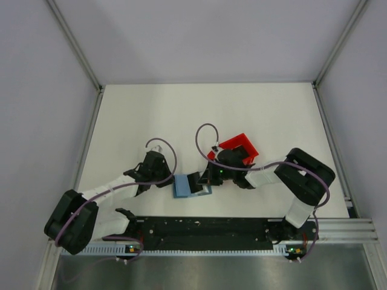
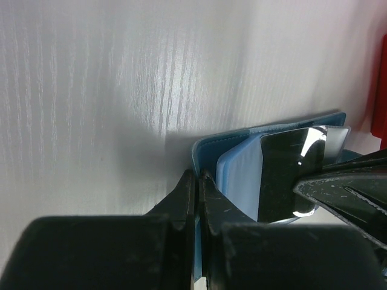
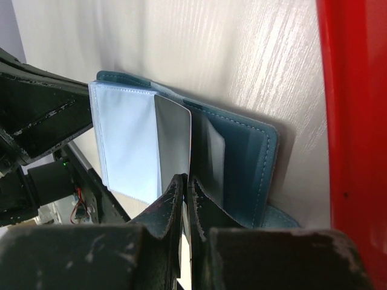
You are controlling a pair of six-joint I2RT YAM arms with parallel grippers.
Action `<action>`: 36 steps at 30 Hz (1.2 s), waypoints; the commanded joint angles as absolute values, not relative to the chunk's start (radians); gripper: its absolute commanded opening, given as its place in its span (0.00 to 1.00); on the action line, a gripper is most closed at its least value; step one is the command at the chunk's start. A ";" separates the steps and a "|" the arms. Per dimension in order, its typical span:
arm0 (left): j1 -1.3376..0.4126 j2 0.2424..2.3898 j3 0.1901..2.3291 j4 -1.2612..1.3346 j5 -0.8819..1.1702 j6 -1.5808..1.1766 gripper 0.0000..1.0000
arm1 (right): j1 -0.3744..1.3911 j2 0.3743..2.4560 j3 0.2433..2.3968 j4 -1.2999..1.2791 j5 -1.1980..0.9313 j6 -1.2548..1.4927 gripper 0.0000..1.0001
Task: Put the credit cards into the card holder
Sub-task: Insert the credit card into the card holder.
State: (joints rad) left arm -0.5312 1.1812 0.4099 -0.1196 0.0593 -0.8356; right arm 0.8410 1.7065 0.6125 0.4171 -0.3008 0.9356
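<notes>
Right jaws are shut flat on the near end of a thin, glossy grey plastic card. Its far end lies against the pale clear pocket leaf of the small teal-blue folding card holder, while left jaws are pinched shut on that holder's left edge, propping it open. Assessment: insertion of this card is in hand, and the next move calls for sliding its leading edge squarely into a pocket mouth against the left-hand brace; whether it has entered cannot be told. The holder sits between the two jaws at the near centre of the white tabletop, with the red plastic bin just beyond to the far right.
</notes>
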 commanded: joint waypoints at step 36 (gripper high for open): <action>-0.532 1.181 0.345 -0.118 -0.006 -0.857 0.00 | 0.945 1.758 0.528 0.512 -0.187 1.109 0.00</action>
